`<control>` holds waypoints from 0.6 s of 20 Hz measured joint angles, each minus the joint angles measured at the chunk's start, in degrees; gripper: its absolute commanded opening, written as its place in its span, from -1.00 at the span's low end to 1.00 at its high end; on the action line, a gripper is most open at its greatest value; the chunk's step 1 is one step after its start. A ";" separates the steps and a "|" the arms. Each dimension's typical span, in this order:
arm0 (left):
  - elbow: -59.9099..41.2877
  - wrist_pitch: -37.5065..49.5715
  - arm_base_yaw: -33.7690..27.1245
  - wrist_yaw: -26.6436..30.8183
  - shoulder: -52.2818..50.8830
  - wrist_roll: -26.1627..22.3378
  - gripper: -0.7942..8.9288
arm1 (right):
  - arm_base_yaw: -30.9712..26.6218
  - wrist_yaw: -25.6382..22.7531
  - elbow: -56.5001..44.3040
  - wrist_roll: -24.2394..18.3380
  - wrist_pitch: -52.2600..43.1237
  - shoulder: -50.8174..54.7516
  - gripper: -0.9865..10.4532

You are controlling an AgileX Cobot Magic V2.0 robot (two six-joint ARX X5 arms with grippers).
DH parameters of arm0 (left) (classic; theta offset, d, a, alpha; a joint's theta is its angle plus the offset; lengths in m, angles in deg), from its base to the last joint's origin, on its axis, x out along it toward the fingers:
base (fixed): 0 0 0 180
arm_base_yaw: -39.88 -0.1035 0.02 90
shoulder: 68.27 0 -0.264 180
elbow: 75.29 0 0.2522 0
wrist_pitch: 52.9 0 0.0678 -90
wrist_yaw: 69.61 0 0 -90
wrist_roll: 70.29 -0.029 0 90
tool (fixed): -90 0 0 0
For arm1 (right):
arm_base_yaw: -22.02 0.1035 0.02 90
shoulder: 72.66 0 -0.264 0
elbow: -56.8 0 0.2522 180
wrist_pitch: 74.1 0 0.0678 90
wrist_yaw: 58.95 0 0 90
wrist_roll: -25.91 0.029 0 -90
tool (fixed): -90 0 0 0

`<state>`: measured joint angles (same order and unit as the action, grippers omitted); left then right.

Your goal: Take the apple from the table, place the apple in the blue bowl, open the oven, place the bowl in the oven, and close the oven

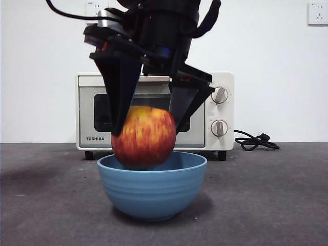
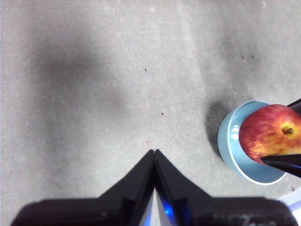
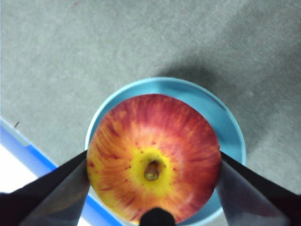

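My right gripper [image 1: 148, 132] comes down from above, shut on the red and yellow apple [image 1: 143, 136], one black jaw on each side. The apple hangs over the blue bowl [image 1: 154, 189] with its underside below the rim. In the right wrist view the apple [image 3: 153, 160] fills the bowl's [image 3: 221, 117] opening, stem up. My left gripper [image 2: 154, 151] is shut and holds nothing, over bare table [image 2: 94, 94] away from the bowl [image 2: 233, 146] and apple [image 2: 270, 129]. Behind the bowl stands the cream oven [image 1: 95, 138] with its door closed.
The oven's two knobs [image 1: 220, 95] sit on its right side, and its black cord [image 1: 253, 141] lies coiled on the table [image 1: 51, 205] to the right. A blue strip [image 3: 28, 155] with white beyond it runs near the bowl in the right wrist view.
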<state>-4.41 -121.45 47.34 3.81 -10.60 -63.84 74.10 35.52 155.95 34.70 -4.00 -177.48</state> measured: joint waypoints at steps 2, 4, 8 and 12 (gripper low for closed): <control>0.00 0.00 0.00 0.00 0.00 -0.02 -0.84 | -0.02 0.00 -3.04 0.17 -2.73 0.00 -0.83; 0.00 0.00 0.00 0.00 0.00 -0.02 -0.84 | -0.02 0.00 -6.47 0.72 -4.87 0.00 -0.83; 0.00 0.02 0.00 0.02 0.00 -0.02 -0.84 | -0.02 0.00 -8.94 2.36 -9.60 -0.07 -0.83; 0.00 0.04 0.00 0.04 0.00 -0.02 -0.84 | -0.02 0.00 -8.94 2.62 -9.51 -0.07 -0.70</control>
<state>-4.41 -121.41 47.34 3.86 -10.60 -63.86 74.08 35.52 147.01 37.33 -13.51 -177.55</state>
